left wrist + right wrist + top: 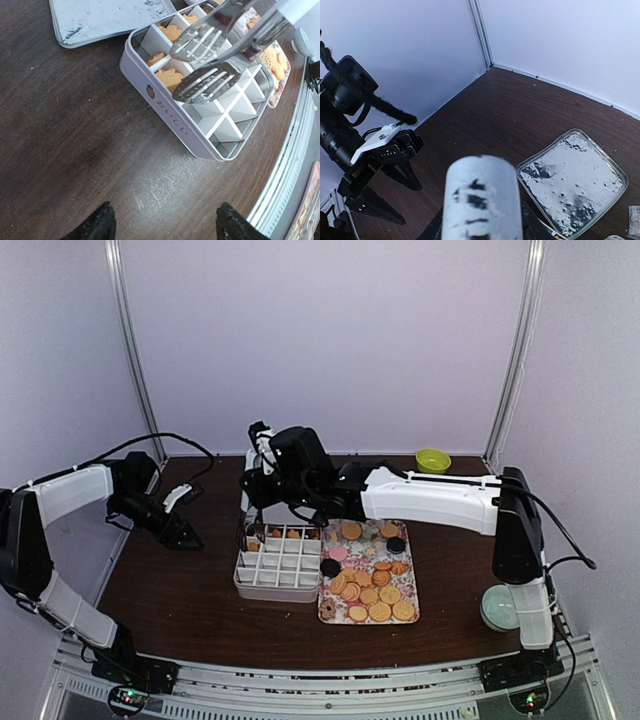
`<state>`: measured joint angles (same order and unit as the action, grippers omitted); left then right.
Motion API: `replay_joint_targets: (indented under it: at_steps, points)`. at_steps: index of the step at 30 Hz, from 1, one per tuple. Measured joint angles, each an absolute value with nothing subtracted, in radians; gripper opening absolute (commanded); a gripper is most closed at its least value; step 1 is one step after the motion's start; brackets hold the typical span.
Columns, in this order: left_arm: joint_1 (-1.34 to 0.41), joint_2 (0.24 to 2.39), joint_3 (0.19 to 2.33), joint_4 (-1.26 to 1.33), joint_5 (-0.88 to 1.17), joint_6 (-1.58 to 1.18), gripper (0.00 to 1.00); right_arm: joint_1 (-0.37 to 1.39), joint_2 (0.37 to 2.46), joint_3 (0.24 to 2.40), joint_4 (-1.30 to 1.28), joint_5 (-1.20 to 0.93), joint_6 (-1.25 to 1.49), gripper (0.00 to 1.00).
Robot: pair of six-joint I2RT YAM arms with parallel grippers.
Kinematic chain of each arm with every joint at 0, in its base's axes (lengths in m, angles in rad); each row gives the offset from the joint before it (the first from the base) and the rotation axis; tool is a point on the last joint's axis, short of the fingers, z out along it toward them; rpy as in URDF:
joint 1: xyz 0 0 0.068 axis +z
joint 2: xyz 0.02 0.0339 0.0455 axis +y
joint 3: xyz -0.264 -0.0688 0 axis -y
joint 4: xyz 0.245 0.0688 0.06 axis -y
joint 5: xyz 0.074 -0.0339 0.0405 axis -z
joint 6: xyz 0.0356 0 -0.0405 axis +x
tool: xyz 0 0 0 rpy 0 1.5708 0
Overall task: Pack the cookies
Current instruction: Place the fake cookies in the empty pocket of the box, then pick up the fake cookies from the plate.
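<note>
Several cookies (370,585), golden, pink and dark, lie on the floral tray (411,575). A few golden cookies (170,78) sit in the far cells of the white divided tin (165,117), which stands left of the tray (278,588). My right gripper (290,502) hangs over the tin's far side, shut on metal tongs (207,82). Their slotted tips stand apart above the cells with nothing between them. The tongs' handle end (482,197) fills the bottom middle of the right wrist view. My left gripper (165,227) is open and empty over bare table, left of the tin (185,535).
The tin's lid (110,17) lies flat behind the tin. A green bowl (433,460) stands at the back right. A pale bowl (498,608) sits by the right arm's base. The table's near edge rail (287,170) runs in front of the tin.
</note>
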<state>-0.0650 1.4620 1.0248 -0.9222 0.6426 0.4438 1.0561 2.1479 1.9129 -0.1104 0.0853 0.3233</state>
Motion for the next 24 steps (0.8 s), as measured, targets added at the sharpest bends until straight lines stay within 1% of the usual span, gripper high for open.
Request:
replay_joint_targets:
  at_steps: [5,9,12,19,24]
  points:
    - [-0.065,1.453,1.025,-0.925,0.643,0.444,0.71,1.056,2.131,1.869,-0.100,0.088,0.317,0.34]
    - [-0.065,1.453,1.025,-0.928,0.643,0.443,0.71,1.056,2.029,1.739,-0.085,0.109,0.313,0.34]
    - [-0.065,1.453,1.025,-0.930,0.644,0.444,0.71,1.053,1.906,1.608,-0.072,0.137,0.313,0.35]
    - [-0.065,1.453,1.025,-0.937,0.649,0.443,0.71,1.048,1.537,1.248,-0.026,0.236,0.353,0.35]
    - [-0.065,1.453,1.025,-0.937,0.651,0.443,0.71,1.054,1.349,1.030,-0.060,0.294,0.407,0.36]
